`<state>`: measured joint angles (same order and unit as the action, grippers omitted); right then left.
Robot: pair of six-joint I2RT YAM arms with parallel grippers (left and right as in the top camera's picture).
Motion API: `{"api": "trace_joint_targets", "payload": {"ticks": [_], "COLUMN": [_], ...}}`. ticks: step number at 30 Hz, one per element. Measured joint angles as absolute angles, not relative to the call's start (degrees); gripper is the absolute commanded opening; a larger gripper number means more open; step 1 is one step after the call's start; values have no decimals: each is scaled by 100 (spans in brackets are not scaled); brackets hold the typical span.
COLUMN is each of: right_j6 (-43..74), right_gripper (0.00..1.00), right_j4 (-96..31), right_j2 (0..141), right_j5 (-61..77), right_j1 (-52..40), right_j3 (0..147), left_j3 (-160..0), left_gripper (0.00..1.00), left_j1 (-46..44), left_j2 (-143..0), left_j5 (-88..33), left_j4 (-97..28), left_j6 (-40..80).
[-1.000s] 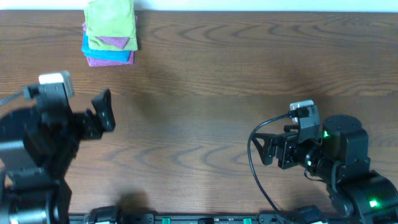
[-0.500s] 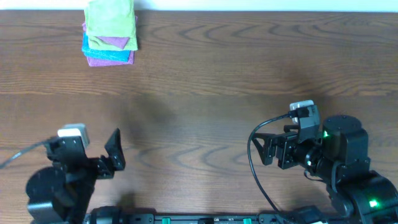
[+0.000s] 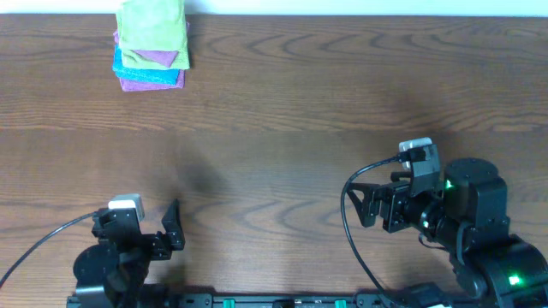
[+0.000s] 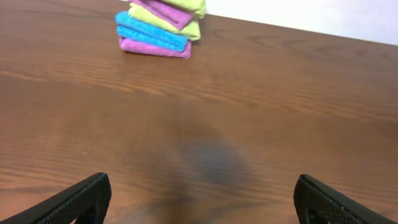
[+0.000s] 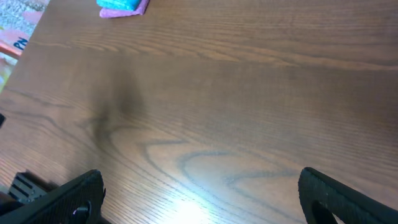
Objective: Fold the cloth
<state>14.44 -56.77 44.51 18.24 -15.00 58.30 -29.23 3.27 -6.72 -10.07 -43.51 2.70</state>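
change: left gripper (image 3: 172, 232) is pulling back to the near left edge of the table (image 3: 282, 128); right gripper (image 3: 363, 205) is staying parked at near right.
meaning: no cloth is lying open for folding; the arm is probably retiring after a finished fold.
tool state: both grippers are standing with fingers apart, holding nothing.
cloth location: cloth stack (image 3: 151, 47) is sitting folded at far left, well apart from both grippers.

cloths (image 3: 151, 44) | folded, stacked | table's far-left edge | green on top
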Motion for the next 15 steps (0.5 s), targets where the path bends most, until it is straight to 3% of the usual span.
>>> {"api": "trace_joint_targets", "payload": {"ticks": [15], "right_j6": [1444], "right_gripper": [99], "right_j4": [-5675], "right_j2": [4451], "right_j5": [1824], "right_j1": [-1500], "right_j3": [5830], "left_j3": [-2182], "left_gripper": [95], "left_j1": [325], "left_j2": [-84], "left_j5": [-722], "left_j4": [-4418], "left_j6": [5]}}
